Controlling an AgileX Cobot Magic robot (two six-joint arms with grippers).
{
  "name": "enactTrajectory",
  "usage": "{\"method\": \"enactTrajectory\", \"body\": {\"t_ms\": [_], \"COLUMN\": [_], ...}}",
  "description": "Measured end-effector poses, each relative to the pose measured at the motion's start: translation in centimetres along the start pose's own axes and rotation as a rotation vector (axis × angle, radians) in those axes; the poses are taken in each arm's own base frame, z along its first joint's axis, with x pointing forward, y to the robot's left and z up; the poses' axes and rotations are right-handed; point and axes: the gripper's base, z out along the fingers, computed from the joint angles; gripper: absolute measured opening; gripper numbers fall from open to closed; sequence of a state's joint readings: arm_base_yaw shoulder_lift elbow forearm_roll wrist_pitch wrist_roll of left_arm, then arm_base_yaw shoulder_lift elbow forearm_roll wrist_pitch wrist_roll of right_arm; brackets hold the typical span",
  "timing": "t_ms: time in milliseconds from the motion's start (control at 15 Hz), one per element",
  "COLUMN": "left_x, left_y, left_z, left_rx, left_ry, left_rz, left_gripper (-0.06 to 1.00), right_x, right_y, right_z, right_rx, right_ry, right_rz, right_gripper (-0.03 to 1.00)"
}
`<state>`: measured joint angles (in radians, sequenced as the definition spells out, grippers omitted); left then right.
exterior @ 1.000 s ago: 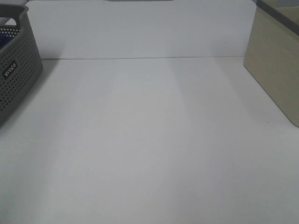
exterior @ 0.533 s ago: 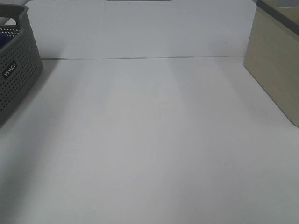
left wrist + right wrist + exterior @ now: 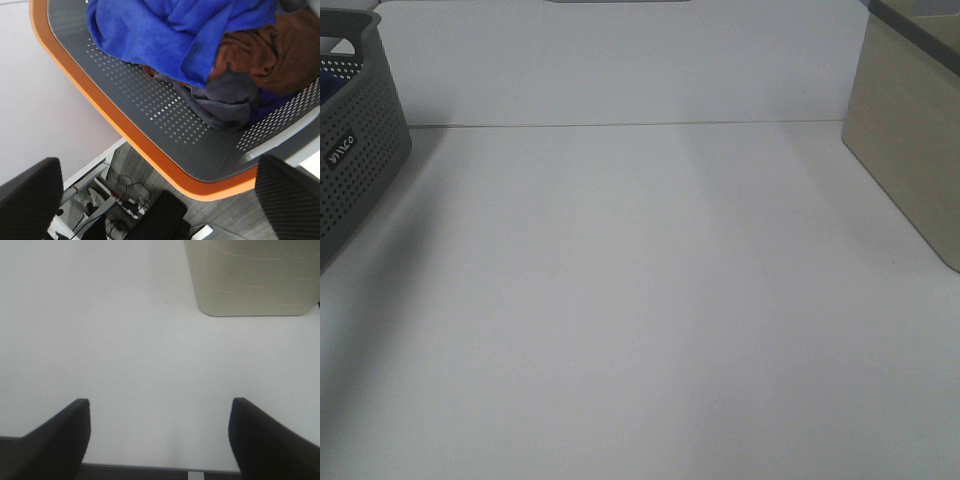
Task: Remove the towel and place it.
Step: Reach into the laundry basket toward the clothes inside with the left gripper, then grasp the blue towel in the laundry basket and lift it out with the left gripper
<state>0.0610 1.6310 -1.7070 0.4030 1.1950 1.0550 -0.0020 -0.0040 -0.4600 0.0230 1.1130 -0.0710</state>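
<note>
So, the tabletop (image 3: 640, 300) is plain white and matte, and it meets an equally white back panel (image 3: 620, 60) along a thin seam, with only soft shadows across it in the high view. A dark gray perforated basket (image 3: 360, 170) sits at the left edge of that view and gets cut off by the frame. A beige box (image 3: 910, 150) is cut off the same way on the right, well apart from the basket. There's a little label on the basket's side, but the white lettering is too small for me to read. From up high, the towel (image 3: 328, 85) is just a sliver of blue behind the basket's handle opening. The left wrist view shows much more. The towel (image 3: 165, 35) is bunched up inside the basket (image 3: 150, 105), draped partly over a brown cloth (image 3: 260, 55) and a gray cloth (image 3: 225, 102). It's so crumpled that I can't make out its full shape or edges. The basket has an orange edge in that view. Past it you can see down to a gray floor with cables (image 3: 125, 192) and some dark gear, all pretty murky. The left fingers (image 3: 30, 200) are spread wide over the basket's edge, apart from the cloths, with nothing between them. The right fingers (image 3: 50, 440) are spread wide too, empty, over bare tabletop, with the box (image 3: 250, 280) out ahead of them, and only their blurry tips show.
</note>
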Motion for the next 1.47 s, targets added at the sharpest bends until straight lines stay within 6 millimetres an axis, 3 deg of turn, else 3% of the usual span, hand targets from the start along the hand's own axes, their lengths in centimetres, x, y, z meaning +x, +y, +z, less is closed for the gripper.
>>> {"method": "enactTrajectory", "body": {"t_ms": [267,333,533,800,1000,1467], "left_x": [-1.0,-1.4,-2.6,-3.5,-3.6,-1.9], "left_y": [0.7,0.2,-0.8,-2.1,-2.7,-2.7], "left_z": [9.5,13.0,17.3,20.8,22.3,23.8], "left_rx": [0.044,0.086,0.127,0.167,0.187,0.211], "left_ry": [0.081,0.090,0.085,0.078,0.082,0.067], "left_rz": [0.095,0.143,0.186,0.229,0.237,0.223], "left_gripper": [0.99,0.99,0.99,0.99,0.99,0.97], "right_x": [0.0,0.0,0.0,0.0,0.0,0.0], "right_y": [0.0,0.0,0.0,0.0,0.0,0.0], "right_z": [0.0,0.0,0.0,0.0,0.0,0.0], "right_rx": [0.000,0.000,0.000,0.000,0.000,0.000], "right_ry": [0.000,0.000,0.000,0.000,0.000,0.000], "right_rz": [0.000,0.000,0.000,0.000,0.000,0.000], "right_gripper": [0.75,0.75,0.75,0.75,0.75,0.75]}}
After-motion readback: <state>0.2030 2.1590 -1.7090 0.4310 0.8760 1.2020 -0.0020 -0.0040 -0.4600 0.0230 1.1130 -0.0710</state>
